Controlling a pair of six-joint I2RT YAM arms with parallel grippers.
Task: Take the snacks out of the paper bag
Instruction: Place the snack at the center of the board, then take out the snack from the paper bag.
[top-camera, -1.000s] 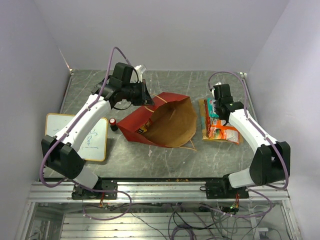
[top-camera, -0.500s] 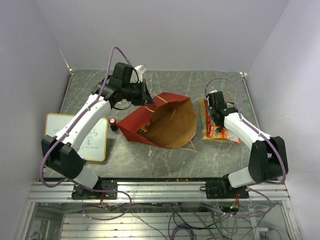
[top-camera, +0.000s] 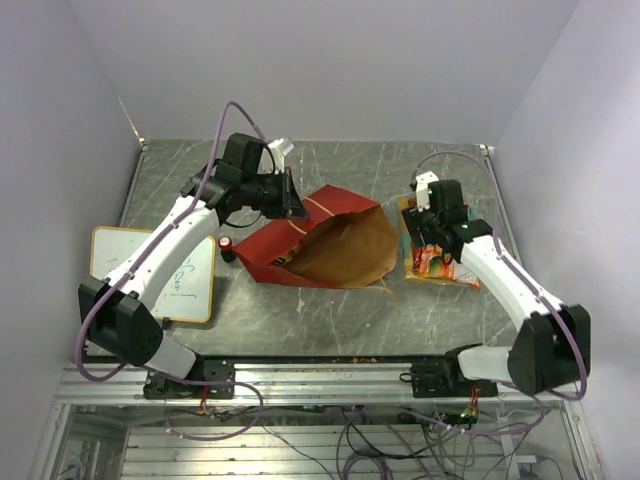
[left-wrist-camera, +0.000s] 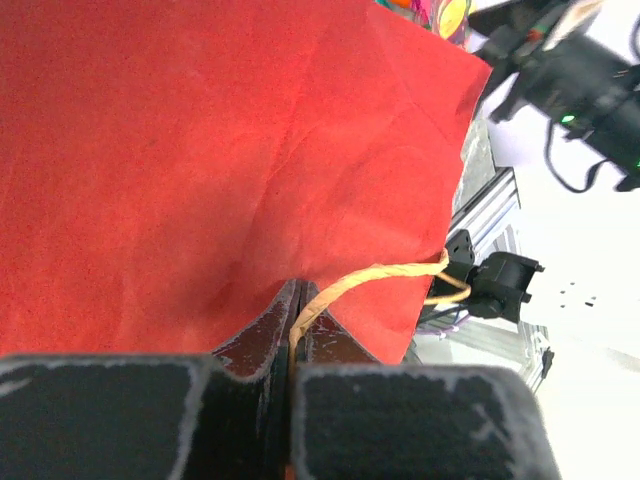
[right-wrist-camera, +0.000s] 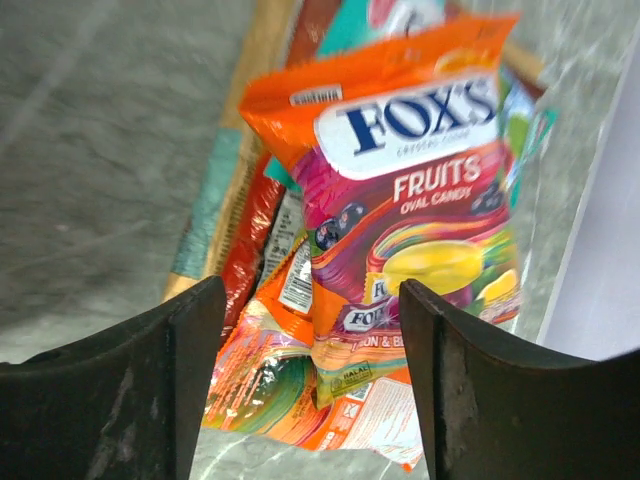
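The paper bag (top-camera: 335, 243) lies on its side on the grey marbled table (top-camera: 350, 170), red outside and brown kraft within, its wide mouth gaping toward the near edge. Low in that mouth, below and nearer than the left gripper (top-camera: 296, 207), sits a bit of orange and yellow. It may be one more packet, though the overhead view is too small to be sure. The left wrist camera shows what the overhead one cannot. There the left gripper (left-wrist-camera: 293, 300) has its dark fingers pressed together on the thin twisted cord handle (left-wrist-camera: 385, 272), which loops out from between them. The matte, faintly creased red paper fills most of the view beyond the tips. The right gripper (top-camera: 428, 232) hangs over the snacks (top-camera: 445, 262), a small heap of glossy flat packets lying on the table beside the bag, directly beneath it. From the right wrist, the right gripper (right-wrist-camera: 312, 380) has its two curved black fingers (right-wrist-camera: 150, 390) spread wide and holding nothing. Between and just beyond them lies an orange-and-purple candy packet (right-wrist-camera: 410, 200) printed "FOX'S FRUITS", on top of red, teal and orange wrappers.
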